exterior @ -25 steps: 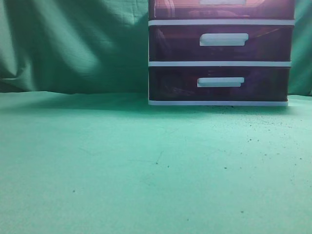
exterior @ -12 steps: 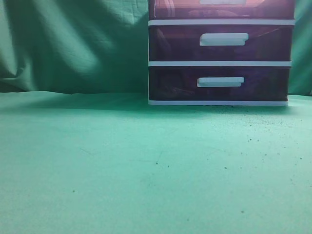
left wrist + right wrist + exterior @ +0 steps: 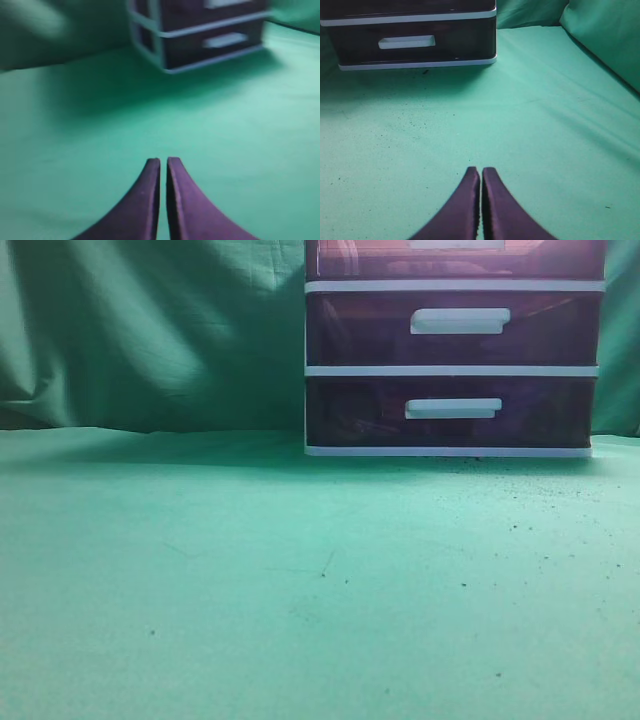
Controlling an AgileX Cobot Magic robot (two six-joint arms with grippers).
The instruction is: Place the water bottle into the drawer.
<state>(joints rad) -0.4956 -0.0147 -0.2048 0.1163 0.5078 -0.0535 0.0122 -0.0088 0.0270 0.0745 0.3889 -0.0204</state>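
From the exterior view: no water bottle anywhere on the green cloth tabletop (image 3: 300, 580); only the bottom strip of the topmost dark translucent purple-brown plastic drawer (image 3: 455, 258) of the white-framed unit (image 3: 452, 370) inside the top edge, apparently closed. From the left wrist view: left gripper (image 3: 163, 161) with jaws pressed together and empty, unit far ahead and to the right. From the right wrist view: right gripper (image 3: 481, 170) likewise with jaws together on nothing, unit ahead and to the left, looking nearer; bottle unseen, so axis and bearing impossible to tell.

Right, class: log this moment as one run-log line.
left claw: shut, empty | right claw: shut, empty | dark translucent purple-brown top drawer: closed | water bottle: not visible | green cloth table
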